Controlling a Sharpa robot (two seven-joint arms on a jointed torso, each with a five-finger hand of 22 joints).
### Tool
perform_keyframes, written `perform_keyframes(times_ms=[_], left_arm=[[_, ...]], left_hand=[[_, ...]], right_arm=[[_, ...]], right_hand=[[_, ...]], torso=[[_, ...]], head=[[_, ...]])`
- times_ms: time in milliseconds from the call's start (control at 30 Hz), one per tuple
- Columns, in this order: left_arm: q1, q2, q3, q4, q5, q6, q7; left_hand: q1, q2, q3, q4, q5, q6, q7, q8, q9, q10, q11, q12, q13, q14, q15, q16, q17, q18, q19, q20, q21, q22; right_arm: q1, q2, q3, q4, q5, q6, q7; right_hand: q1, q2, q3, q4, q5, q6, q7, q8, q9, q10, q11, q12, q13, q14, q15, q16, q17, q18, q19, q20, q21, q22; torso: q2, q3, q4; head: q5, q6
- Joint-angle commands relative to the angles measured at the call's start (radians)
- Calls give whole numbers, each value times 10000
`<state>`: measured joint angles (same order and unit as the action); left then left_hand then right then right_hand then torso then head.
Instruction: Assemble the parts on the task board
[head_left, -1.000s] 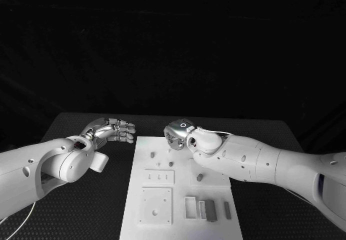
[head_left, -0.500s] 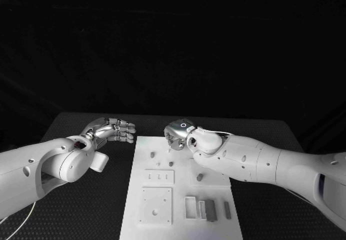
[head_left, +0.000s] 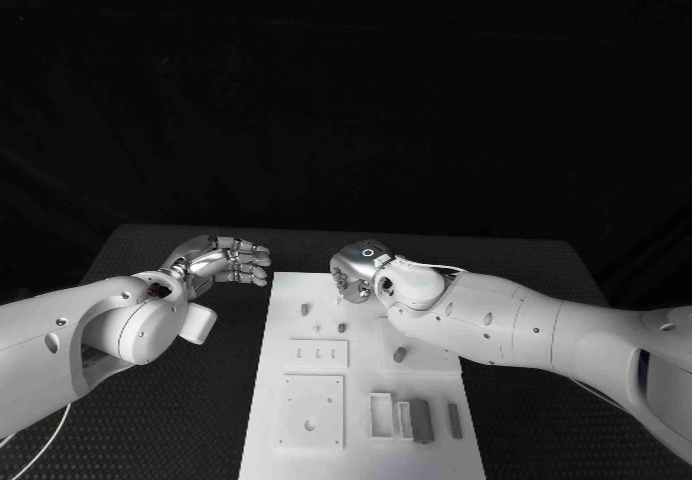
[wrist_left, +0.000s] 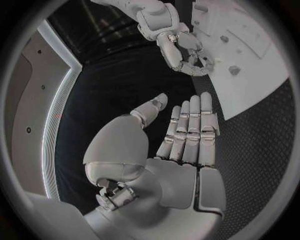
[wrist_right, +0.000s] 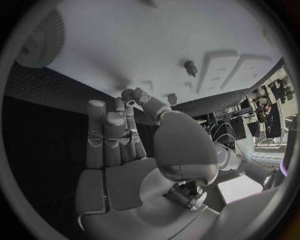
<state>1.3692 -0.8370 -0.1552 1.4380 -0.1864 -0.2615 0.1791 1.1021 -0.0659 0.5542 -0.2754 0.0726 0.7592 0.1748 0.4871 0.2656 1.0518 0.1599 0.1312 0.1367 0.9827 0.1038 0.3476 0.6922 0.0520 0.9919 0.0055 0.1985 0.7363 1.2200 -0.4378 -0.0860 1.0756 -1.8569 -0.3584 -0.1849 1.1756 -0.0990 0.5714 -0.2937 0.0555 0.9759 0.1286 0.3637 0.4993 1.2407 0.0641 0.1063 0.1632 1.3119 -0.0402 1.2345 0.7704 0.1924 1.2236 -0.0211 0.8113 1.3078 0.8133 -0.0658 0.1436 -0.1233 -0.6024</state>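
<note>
The white task board (head_left: 296, 295) runs down the middle of the table. Small grey pegs (head_left: 307, 309) (head_left: 342, 326) (head_left: 400, 353) stand on its far half. A grey block (head_left: 423, 420) and a thin grey bar (head_left: 454, 420) lie near its front. My right hand (head_left: 358, 272) hovers over the board's far end, fingers bent down toward it (wrist_left: 184, 54). I see a small grey ribbed peg between them (wrist_right: 119, 135). A peg (wrist_right: 189, 67) stands just beyond its fingertips. My left hand (head_left: 224, 262) hangs left of the board's far corner, fingers straight and side by side (wrist_left: 187, 135), empty.
A slotted white plate (head_left: 317, 353) and a square white plate with a hole (head_left: 313, 410) sit raised on the board's left half. A white open tray (head_left: 381, 415) stands beside the grey block. Black matting (head_left: 173, 420) flanks the board on both sides.
My right hand has edged very slightly nearer over the board's far end. The left hand and the parts have not moved.
</note>
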Motion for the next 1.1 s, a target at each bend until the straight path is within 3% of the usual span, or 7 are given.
perform_keyframes(times_ms=[33,267,500,667,900,1033,1100], left_arm=[[33,7,9,23,-12,73,64],[33,5,9,26,-12,73,57],[33,-10,9,26,-12,65,50],[33,-29,9,17,-12,64,53],[34,-88,9,8,-11,33,47],[34,-117,8,8,-10,25,50],[34,-146,8,17,-7,17,48]], left_hand=[[-92,-41,-20,-11,-50,1,84,-40,18,41,22,-50,-9,69,9,-70,17,152,70,-7,-67,1],[-93,-42,-21,-11,-51,2,84,-43,20,45,22,-57,-9,71,9,-74,21,151,71,-7,-70,2],[-96,-45,-22,-10,-52,1,86,-47,21,45,23,-63,-9,72,10,-79,24,151,72,-6,-72,3],[-96,-49,-23,-11,-52,-1,86,-50,22,45,24,-68,-9,73,10,-81,26,151,72,-7,-74,3],[-95,-57,-24,-13,-52,0,85,-54,24,43,26,-76,-10,74,10,-86,30,151,73,-7,-77,4],[-95,-61,-25,-15,-53,1,83,-55,25,41,27,-82,-10,74,10,-89,32,151,72,-6,-79,4],[-94,-62,-24,-15,-53,1,82,-56,26,40,28,-84,-10,73,10,-91,32,151,72,-6,-79,5]], right_arm=[[-52,-3,-34,6,-19,264,-10],[-52,14,-35,-17,75,140,33],[-52,-20,-35,-42,244,-107,60],[-50,-129,-35,23,255,-394,-2],[-42,-467,-29,519,255,-666,-134],[14,-827,-2,949,255,-838,-128],[73,-1076,76,1268,283,-899,-111]], right_hand=[[18,-127,-2,41,-23,-61,5,-33,4,479,25,-56,22,-102,-54,42,-17,694,-22,-7,16,177],[-15,-191,47,46,-24,-235,83,-156,-15,303,95,-179,15,-102,13,62,-67,694,-9,-19,-5,169],[-91,-412,94,64,-25,-983,415,-604,-186,-215,308,-411,-59,-115,222,103,-162,694,-14,-23,-60,162],[-108,-542,133,76,-24,-1323,487,-793,-292,-452,383,-421,-109,-140,293,120,-218,694,-14,-24,-90,161],[-317,-914,175,237,-24,-1522,453,-874,-365,-807,505,-415,-210,-167,412,152,-280,694,23,-26,-127,148],[-325,-956,223,283,-23,-1519,454,-862,-368,-824,510,-397,-219,-167,416,168,-293,694,38,-36,-135,147],[-305,-959,259,296,-24,-1472,457,-827,-359,-820,501,-383,-221,-163,409,184,-300,694,52,-46,-134,150]], torso=[[2,0,-3],[5,0,-5],[2,-3,-3],[0,1,-12],[3,11,-27],[5,24,-32],[2,23,-36]], head=[[5,2],[6,5],[3,11],[5,20],[7,61],[4,104],[-6,125]])
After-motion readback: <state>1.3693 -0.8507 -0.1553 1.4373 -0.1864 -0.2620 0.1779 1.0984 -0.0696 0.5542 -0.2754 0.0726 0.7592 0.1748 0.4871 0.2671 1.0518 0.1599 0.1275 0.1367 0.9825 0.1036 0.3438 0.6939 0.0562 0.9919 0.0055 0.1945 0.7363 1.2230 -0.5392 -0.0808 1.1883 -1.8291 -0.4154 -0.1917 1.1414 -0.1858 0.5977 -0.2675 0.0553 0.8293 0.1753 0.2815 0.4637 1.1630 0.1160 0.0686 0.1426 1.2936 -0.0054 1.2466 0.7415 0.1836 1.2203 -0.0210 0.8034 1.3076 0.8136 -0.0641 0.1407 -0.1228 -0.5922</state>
